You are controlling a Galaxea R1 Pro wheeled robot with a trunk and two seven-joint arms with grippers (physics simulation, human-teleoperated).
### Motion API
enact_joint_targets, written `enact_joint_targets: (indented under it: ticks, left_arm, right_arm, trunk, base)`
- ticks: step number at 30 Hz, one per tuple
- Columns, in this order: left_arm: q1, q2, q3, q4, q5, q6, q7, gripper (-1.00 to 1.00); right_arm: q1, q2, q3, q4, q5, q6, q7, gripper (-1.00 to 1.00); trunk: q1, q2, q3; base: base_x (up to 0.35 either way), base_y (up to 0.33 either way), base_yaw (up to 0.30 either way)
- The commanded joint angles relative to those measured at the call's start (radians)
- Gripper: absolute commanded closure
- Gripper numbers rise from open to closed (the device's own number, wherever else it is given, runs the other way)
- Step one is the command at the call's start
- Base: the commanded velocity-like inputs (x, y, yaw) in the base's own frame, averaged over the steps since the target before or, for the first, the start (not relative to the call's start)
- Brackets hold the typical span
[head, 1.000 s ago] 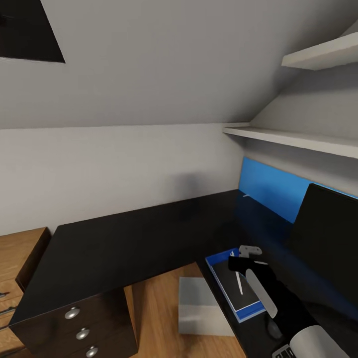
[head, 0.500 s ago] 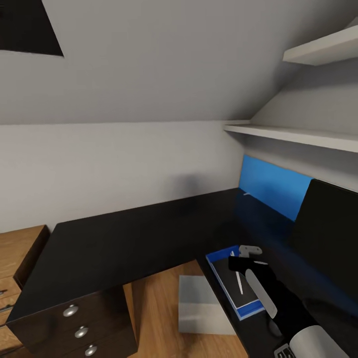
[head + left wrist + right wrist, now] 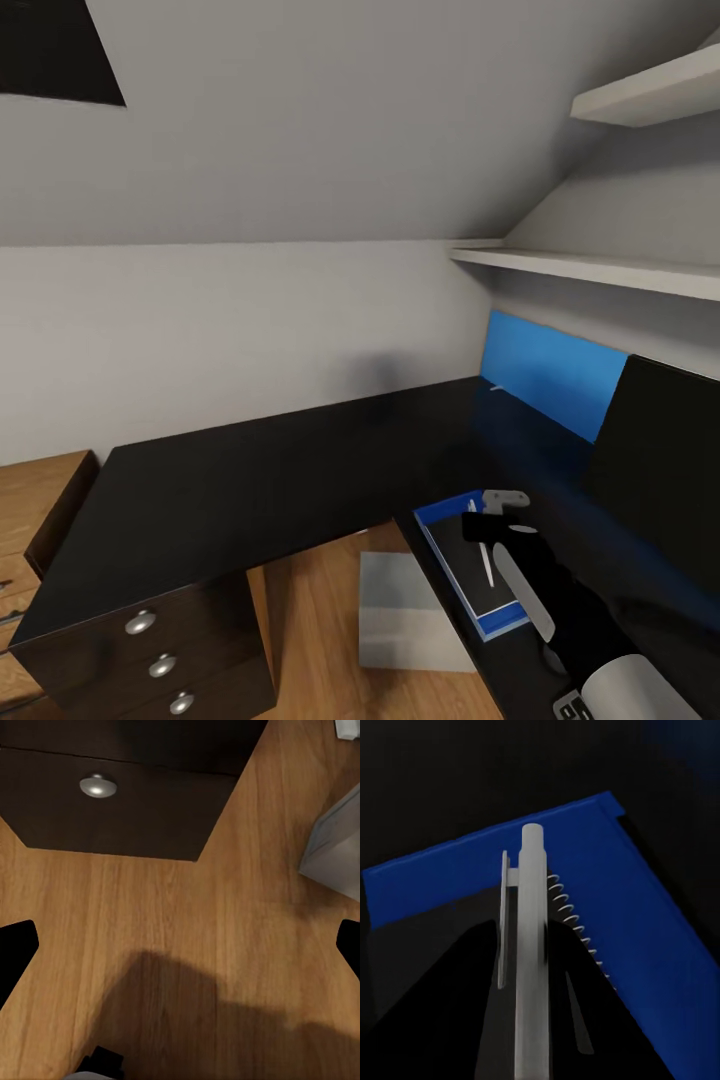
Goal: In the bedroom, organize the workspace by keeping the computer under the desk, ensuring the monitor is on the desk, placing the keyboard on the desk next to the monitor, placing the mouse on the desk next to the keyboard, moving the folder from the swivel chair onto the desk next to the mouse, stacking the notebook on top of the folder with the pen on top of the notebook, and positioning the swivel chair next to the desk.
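A large L-shaped desk (image 3: 270,470) with a black top fills the middle of the head view, its dark drawer unit (image 3: 160,655) with round silver knobs at the near left. Under the desk's right wing stands the computer (image 3: 405,615), a pale grey box on the wooden floor (image 3: 310,620). On that right wing lies the blue folder with the dark notebook on top, close to the desk's near edge. The black monitor (image 3: 660,460) stands farther right, in front of a blue panel (image 3: 545,370).

The right gripper (image 3: 490,530) hangs just above the notebook, its fingers clamped on the pen (image 3: 529,945), a slim white-silver stick pointing over the blue folder (image 3: 607,870).

The left gripper (image 3: 180,945) hovers over the floor with its fingers spread wide apart, holding nothing, near a drawer knob (image 3: 97,786).
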Motion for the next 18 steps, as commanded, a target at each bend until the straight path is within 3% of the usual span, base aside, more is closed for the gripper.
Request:
enact_joint_targets:
  ticks: [1, 14, 15, 18]
  left_arm:
    - [0.000, 0.000, 0.000, -0.001, 0.009, -0.002, 0.002, -1.00]
    - [0.000, 0.000, 0.000, -0.001, 0.010, -0.001, 0.002, -1.00]
    - [0.000, 0.000, 0.000, -0.001, 0.010, -0.001, 0.002, -1.00]
    - [0.000, 0.000, 0.000, -0.001, 0.010, -0.001, 0.002, -1.00]
  right_arm:
    - [-0.001, -0.001, 0.004, -0.001, -0.011, 0.001, -0.009, 1.00]
    - [-0.001, -0.001, 0.006, -0.001, -0.006, 0.001, -0.009, 1.00]
    - [-0.001, -0.001, 0.006, -0.001, -0.006, 0.001, -0.009, -1.00]
    - [-0.001, -0.001, 0.006, -0.001, -0.005, 0.001, -0.009, -1.00]
  trunk:
    - [0.000, -0.001, -0.001]
    - [0.000, -0.001, -0.001]
    - [0.000, -0.001, -0.001]
    - [0.000, -0.001, -0.001]
  base:
    - [0.000, 0.000, 0.000]
    - [0.000, 0.000, 0.000]
    - [0.000, 0.000, 0.000]
    - [0.000, 0.000, 0.000]
